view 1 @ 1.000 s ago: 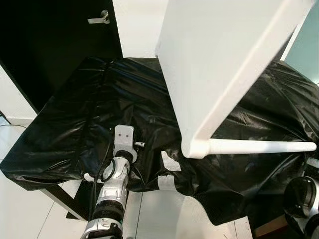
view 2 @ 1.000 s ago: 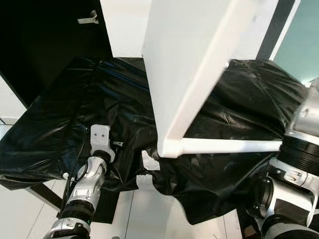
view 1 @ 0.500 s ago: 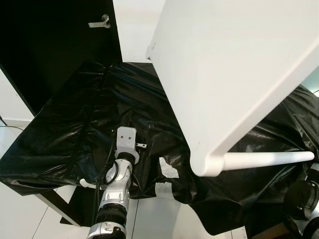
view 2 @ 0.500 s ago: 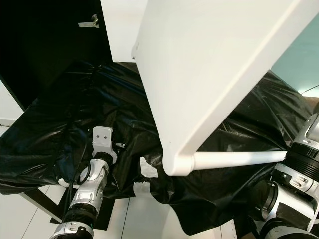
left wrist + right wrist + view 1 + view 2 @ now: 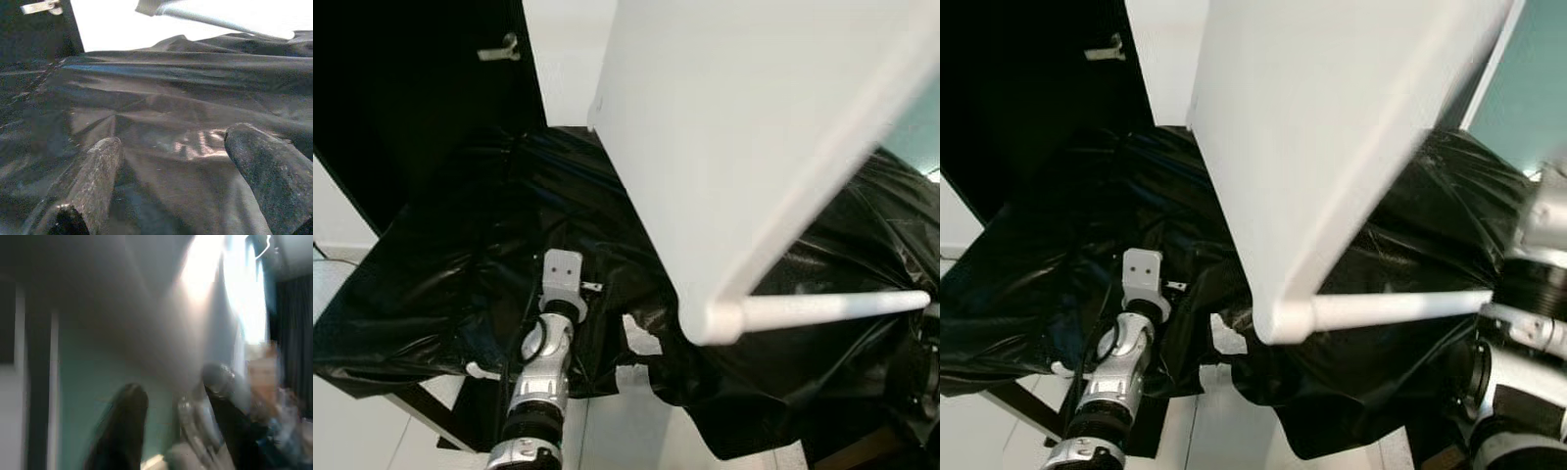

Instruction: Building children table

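As the tabletop (image 5: 744, 147) has tilted—its leg (image 5: 832, 305) has tilted with it.

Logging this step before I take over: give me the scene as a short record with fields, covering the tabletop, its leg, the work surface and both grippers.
tabletop: white panel, raised and tilted above the covered surface
leg: white round leg, at the panel's near corner, pointing toward the robot's right
work surface: table draped in black plastic sheet
left gripper: open, over the black sheet, holding nothing
right gripper: view blurred; fingers apart, whether it grips anything cannot be told
background: dark door with a metal handle
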You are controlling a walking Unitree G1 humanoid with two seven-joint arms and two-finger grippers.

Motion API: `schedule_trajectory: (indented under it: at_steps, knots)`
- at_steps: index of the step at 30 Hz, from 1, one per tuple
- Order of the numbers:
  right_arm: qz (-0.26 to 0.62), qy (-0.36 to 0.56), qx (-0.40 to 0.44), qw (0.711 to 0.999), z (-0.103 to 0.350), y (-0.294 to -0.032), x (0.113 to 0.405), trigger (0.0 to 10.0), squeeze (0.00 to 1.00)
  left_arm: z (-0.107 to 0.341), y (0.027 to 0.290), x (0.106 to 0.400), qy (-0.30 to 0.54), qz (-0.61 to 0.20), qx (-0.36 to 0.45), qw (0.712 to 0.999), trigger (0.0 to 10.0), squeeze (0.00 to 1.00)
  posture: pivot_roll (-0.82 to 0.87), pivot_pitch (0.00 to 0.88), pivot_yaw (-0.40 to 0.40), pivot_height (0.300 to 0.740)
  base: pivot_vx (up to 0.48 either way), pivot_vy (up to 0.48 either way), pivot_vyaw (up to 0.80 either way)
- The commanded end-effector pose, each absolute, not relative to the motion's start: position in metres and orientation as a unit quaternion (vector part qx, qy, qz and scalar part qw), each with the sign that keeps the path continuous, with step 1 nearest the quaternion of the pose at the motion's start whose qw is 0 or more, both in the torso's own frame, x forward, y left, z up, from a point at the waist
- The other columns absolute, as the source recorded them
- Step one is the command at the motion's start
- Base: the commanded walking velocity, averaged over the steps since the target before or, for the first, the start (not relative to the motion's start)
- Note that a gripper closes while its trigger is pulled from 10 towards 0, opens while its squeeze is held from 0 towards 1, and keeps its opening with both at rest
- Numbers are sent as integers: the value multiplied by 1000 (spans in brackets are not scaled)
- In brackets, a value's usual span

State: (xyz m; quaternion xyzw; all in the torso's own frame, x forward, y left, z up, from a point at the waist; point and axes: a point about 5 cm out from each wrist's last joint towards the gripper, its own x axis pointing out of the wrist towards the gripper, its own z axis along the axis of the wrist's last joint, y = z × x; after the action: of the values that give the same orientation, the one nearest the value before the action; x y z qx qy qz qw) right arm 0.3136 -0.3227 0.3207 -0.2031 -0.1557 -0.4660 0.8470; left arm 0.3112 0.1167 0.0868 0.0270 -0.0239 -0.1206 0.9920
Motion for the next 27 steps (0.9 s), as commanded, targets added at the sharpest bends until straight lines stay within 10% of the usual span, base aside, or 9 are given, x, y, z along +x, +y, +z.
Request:
schedule_trajectory:
  at_steps: [1, 5, 6, 27]
  knots:
    - [-444, -22, -221, 868, 266, -323, 331, 10000, 1000, 87, 131, 312, -29, 28, 27, 999, 10000, 0, 52, 0, 99, 740, 0, 0, 0]
    - [-423, -40, -247, 871, 272, -305, 340, 10000, 1000, 86, 134, 309, -29, 37, 26, 999, 10000, 0, 70, 0, 87, 740, 0, 0, 0]
    - [-421, -40, -250, 871, 270, -302, 340, 10000, 0, 85, 136, 308, -28, 39, 25, 999, 10000, 0, 77, 0, 82, 740, 0, 0, 0]
    - [-435, 63, -246, 864, 200, -316, 304, 10000, 0, 88, 130, 308, -41, 16, 27, 999, 10000, 0, 53, 0, 101, 740, 0, 0, 0]
